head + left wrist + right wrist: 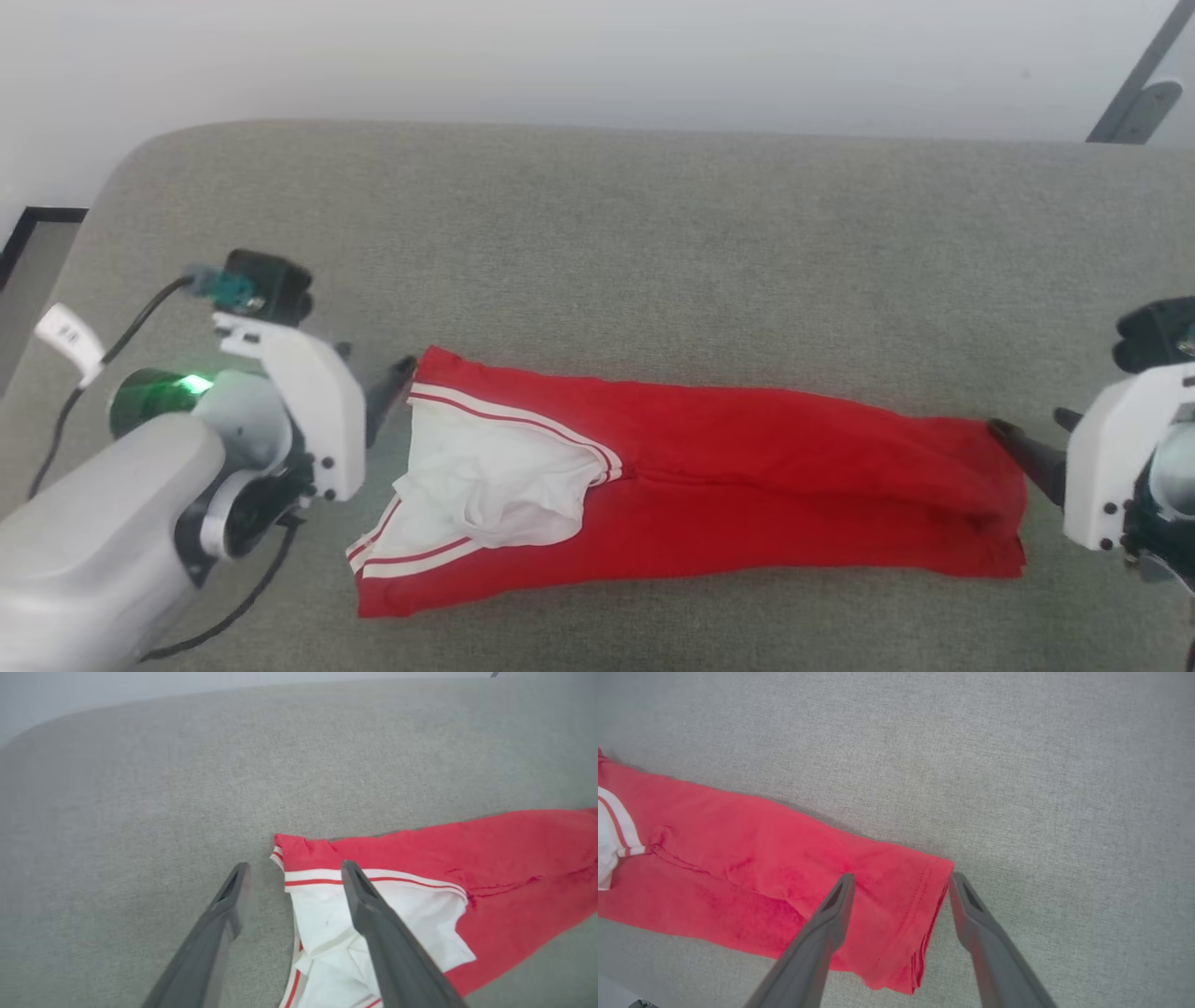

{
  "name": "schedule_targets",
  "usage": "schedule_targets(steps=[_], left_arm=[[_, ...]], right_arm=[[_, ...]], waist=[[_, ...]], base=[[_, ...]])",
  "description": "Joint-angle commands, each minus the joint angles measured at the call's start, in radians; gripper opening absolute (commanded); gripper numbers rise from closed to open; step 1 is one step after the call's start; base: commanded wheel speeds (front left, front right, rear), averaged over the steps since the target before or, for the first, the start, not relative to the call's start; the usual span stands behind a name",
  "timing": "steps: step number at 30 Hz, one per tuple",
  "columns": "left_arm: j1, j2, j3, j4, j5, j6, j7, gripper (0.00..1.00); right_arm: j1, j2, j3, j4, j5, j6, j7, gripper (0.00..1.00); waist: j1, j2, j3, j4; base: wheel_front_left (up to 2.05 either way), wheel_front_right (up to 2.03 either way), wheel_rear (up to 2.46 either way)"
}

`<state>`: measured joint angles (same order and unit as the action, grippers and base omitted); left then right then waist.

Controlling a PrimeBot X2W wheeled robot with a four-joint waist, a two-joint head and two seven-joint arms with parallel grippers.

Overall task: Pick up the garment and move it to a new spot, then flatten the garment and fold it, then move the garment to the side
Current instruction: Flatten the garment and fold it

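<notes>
The garment (747,485) lies folded lengthwise near the front edge of the grey cushion (597,233) — cross fold and moving aside seem left. Both spread: left gripper (294,867), right gripper (901,877).

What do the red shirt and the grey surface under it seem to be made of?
The red shirt looks like soft, matte knit cloth, perhaps cotton or polyester: it creases and has a stitched hem. The grey surface looks like woven upholstery fabric: matte, speckled weave, rounded corner.
</notes>
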<state>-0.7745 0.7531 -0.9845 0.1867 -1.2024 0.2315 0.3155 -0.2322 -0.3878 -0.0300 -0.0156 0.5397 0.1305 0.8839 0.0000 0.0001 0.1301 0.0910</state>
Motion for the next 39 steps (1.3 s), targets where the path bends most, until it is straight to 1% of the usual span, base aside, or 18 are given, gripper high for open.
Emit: schedule_targets(steps=[1, 7, 10, 14, 15, 19, 21, 22, 25, 28, 29, 30, 31, 32, 39], left_arm=[[0.028, 0.012, 0.008, 0.005, 0.032, -0.007, -0.062, 1.0], [0.109, 0.016, 0.062, 0.045, 0.057, -0.014, -0.285, 1.0], [0.146, 0.015, 0.081, 0.07, 0.073, -0.025, -0.389, 1.0], [0.186, 0.006, 0.113, 0.103, 0.078, -0.023, -0.511, 1.0], [0.186, 0.006, 0.113, 0.103, 0.078, -0.023, -0.511, 1.0], [0.226, -0.006, 0.156, 0.123, 0.103, -0.019, -0.569, 1.0], [0.246, -0.012, 0.183, 0.128, 0.135, -0.018, -0.578, 1.0], [0.26, -0.021, 0.208, 0.13, 0.138, -0.016, -0.58, 1.0], [0.315, -0.049, 0.31, 0.119, 0.195, -0.02, -0.58, 1.0], [0.377, -0.08, 0.407, 0.111, 0.244, -0.035, -0.58, 1.0], [0.395, -0.091, 0.437, 0.107, 0.264, -0.04, -0.58, 1.0], [0.416, -0.104, 0.471, 0.105, 0.275, -0.045, -0.581, 1.0], [0.438, -0.114, 0.498, 0.104, 0.295, -0.051, -0.581, 1.0], [0.47, -0.138, 0.558, 0.095, 0.338, -0.064, -0.581, 1.0], [0.566, -0.222, 0.759, 0.052, 0.496, -0.106, -0.581, 1.0]], right_arm=[[0.02, -0.002, -0.012, 0.006, -0.012, 0.0, -0.01, 1.0], [0.046, 0.015, -0.059, 0.055, -0.022, 0.0, 0.003, 1.0], [0.047, 0.023, -0.071, 0.098, -0.019, 0.0, 0.01, 1.0], [0.028, 0.031, -0.084, 0.166, -0.021, 0.0, -0.001, 1.0], [0.028, 0.031, -0.084, 0.166, -0.021, 0.0, -0.001, 1.0], [0.008, 0.045, -0.088, 0.234, -0.019, 0.0, -0.008, 1.0], [-0.004, 0.049, -0.083, 0.263, -0.017, 0.0, -0.005, 1.0], [-0.011, 0.051, -0.081, 0.279, -0.014, 0.0, -0.005, 1.0], [-0.027, 0.059, -0.069, 0.319, 0.004, 0.0, -0.008, 1.0], [-0.04, 0.07, -0.049, 0.353, 0.025, 0.0, -0.007, 1.0], [-0.043, 0.073, -0.041, 0.361, 0.035, 0.0, -0.002, 0.65], [-0.044, 0.075, -0.031, 0.364, 0.044, 0.001, 0.0, 0.16], [-0.046, 0.074, -0.028, 0.367, 0.055, 0.001, -0.002, 0.0], [-0.051, 0.068, -0.024, 0.368, 0.07, 0.0, -0.011, 0.0], [-0.076, 0.051, -0.047, 0.361, 0.114, 0.0, -0.044, 0.0]], waist=[[0.0, -0.0001, -0.007, 0.009], [0.0, -0.0001, -0.008, 0.028], [0.0, -0.0001, -0.002, 0.039], [0.0, -0.0001, 0.009, 0.055], [0.0, -0.0001, 0.009, 0.055], [0.0, -0.0001, 0.02, 0.07], [0.0, -0.0001, 0.026, 0.077], [0.0, -0.0001, 0.028, 0.08], [0.0, -0.0001, 0.033, 0.089], [0.0, -0.0001, 0.036, 0.094], [0.0, -0.0001, 0.037, 0.096], [0.0, -0.0001, 0.038, 0.098], [0.0, -0.0001, 0.04, 0.099], [0.0, -0.0001, 0.042, 0.1], [0.0, -0.0001, 0.049, 0.093]], base=[[0.0, 0.0, 0.0], [0.0, 0.0, 0.0], [0.0, 0.0, 0.0], [0.0, 0.0, 0.0], [0.0, 0.0, 0.0], [0.0, 0.0, 0.0], [0.0, 0.0, 0.0], [0.0, 0.0, 0.0], [0.0, 0.0, 0.0], [0.0, 0.0, 0.0], [0.0, 0.0, 0.0], [0.0, 0.0, 0.0], [0.0, 0.0, 0.0], [0.0, 0.0, 0.0], [0.0, 0.0, 0.0]])
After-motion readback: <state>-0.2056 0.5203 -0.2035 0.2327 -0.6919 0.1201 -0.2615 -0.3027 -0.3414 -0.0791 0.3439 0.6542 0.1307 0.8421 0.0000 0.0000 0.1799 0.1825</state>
